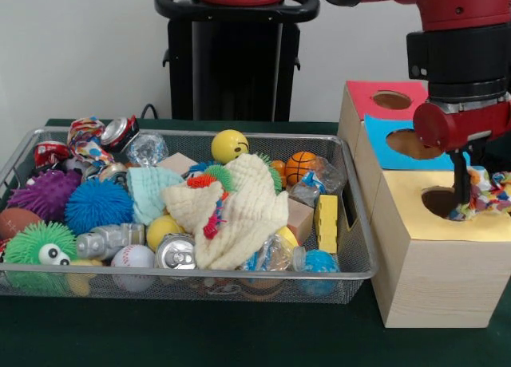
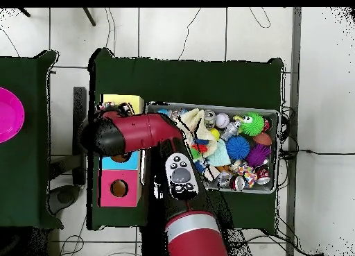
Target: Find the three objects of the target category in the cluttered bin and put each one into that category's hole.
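My gripper [image 1: 461, 193] hangs right over the hole [image 1: 439, 201] in the yellow top of the nearest wooden box [image 1: 431, 263]. It is shut on a spotted cloth piece [image 1: 485, 190] that bunches to the right of the fingers, just above the yellow top. A second spotted cloth piece [image 1: 86, 139] lies in the far left corner of the wire mesh bin [image 1: 355, 223]; it also shows in the overhead view [image 2: 244, 175]. No third piece is in view. In the overhead view my arm [image 2: 135, 134] covers the gripper and most of the yellow top [image 2: 123, 100].
The bin holds spiky balls, cans, a cream waffle cloth [image 1: 239, 211], a pale blue cloth [image 1: 150, 187] and a yellow smiley ball [image 1: 230, 145]. The blue-topped box [image 1: 391, 147] and the red-topped box [image 1: 375, 94] stand behind the yellow one. A pink disc [image 2: 8, 114] lies on another table.
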Available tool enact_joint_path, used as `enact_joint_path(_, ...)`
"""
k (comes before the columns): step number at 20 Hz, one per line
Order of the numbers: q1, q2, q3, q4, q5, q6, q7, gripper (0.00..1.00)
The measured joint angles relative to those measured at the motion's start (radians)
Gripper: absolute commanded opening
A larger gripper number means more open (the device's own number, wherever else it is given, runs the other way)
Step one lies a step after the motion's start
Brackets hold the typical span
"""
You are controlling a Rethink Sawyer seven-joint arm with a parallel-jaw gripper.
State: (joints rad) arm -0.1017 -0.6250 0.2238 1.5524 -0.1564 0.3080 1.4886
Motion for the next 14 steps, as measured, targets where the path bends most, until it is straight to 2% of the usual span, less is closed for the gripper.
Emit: enact_joint_path(14, 0.091, 0.028, -0.166, -0.070, 0.000, -0.011, 0.000, 0.00)
